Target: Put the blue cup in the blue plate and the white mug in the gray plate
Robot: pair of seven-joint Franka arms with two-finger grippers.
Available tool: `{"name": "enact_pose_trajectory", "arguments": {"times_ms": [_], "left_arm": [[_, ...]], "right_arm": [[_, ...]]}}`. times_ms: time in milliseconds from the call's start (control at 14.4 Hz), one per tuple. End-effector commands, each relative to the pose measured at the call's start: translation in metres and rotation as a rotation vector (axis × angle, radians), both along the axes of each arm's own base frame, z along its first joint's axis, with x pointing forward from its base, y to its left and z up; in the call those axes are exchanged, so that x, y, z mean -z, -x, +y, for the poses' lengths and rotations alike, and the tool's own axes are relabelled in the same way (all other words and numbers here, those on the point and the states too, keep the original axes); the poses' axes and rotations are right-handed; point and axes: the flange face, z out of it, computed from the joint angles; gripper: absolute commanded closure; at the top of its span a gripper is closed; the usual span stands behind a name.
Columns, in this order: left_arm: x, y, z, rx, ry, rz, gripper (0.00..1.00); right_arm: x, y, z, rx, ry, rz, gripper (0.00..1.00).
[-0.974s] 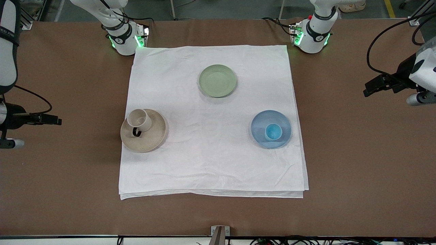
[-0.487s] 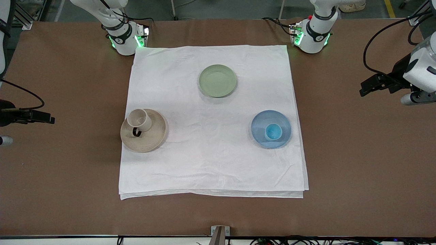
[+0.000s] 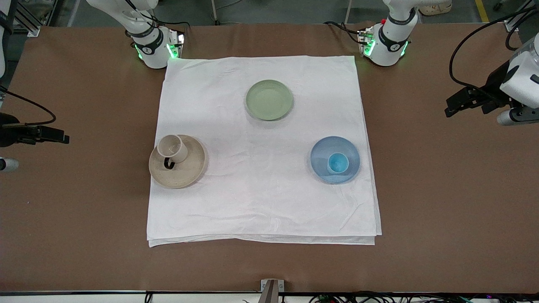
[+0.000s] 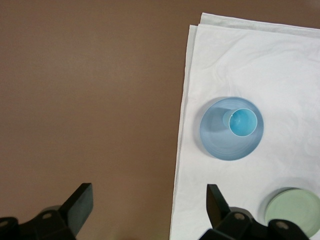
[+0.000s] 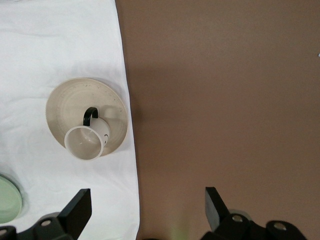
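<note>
The blue cup (image 3: pixel 337 163) stands upright in the blue plate (image 3: pixel 324 151) on the white cloth, toward the left arm's end; both show in the left wrist view, cup (image 4: pixel 243 122) in plate (image 4: pixel 215 140). The white mug (image 3: pixel 172 148) with its dark handle stands on the gray plate (image 3: pixel 189 172), toward the right arm's end; both show in the right wrist view, mug (image 5: pixel 85 141) on plate (image 5: pixel 62 102). My left gripper (image 3: pixel 457 108) is open and empty, up over the bare table off the cloth. My right gripper (image 3: pixel 57 137) is open and empty, over the bare table at the other end.
A sage-green plate (image 3: pixel 269 99) lies empty on the white cloth (image 3: pixel 261 198), farther from the front camera than the other two plates. The brown table (image 3: pixel 442 210) surrounds the cloth. The two arm bases (image 3: pixel 153 46) stand along the table's back edge.
The right arm has drawn a little farther away from the cloth, outward and up; the left arm has hardly moved. The cups and plates have not moved.
</note>
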Motion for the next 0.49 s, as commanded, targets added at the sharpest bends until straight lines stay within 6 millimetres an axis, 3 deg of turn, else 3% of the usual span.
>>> {"name": "enact_pose_trajectory", "arguments": {"times_ms": [0, 278, 417], "left_arm": [[-0.009, 0.003, -0.003, 0.019, 0.008, -0.016, 0.00], [-0.006, 0.006, -0.004, 0.020, 0.009, 0.012, 0.00], [-0.007, 0.010, -0.021, 0.031, 0.006, 0.014, 0.00]], "right_arm": [[-0.011, 0.026, 0.007, -0.007, 0.031, -0.006, 0.00], [-0.023, 0.050, 0.001, 0.004, 0.020, -0.017, 0.00], [-0.031, 0.070, 0.002, 0.001, 0.014, -0.044, 0.00]]}}
